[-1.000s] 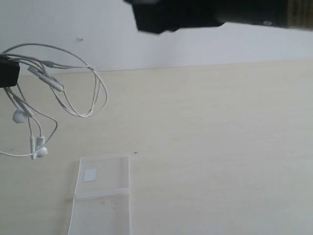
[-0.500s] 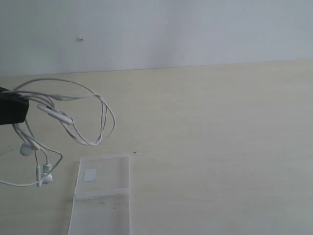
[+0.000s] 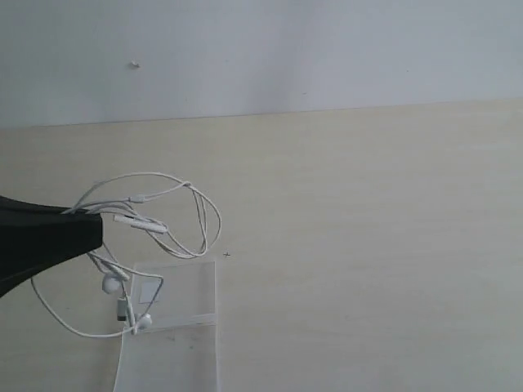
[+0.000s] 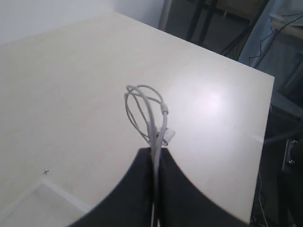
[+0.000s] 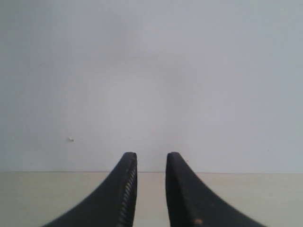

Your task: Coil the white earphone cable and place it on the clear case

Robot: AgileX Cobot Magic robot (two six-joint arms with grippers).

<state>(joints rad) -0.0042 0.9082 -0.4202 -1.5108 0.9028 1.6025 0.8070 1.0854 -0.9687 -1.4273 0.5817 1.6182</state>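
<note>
My left gripper reaches into the exterior view from 9 o'clock, fingers clamped on the thin white earphone cable. The cable is gathered in loose loops that fan toward 3 o'clock. Its small white earbuds dangle toward 6 o'clock over the left edge of the flat clear plastic hinged case, which lies at 7 o'clock on the pale wooden table. I cannot tell if they touch it. I judge the coiling done, with lowering and release left. My right gripper, fingers narrowly parted and empty, faces the wall.
</note>
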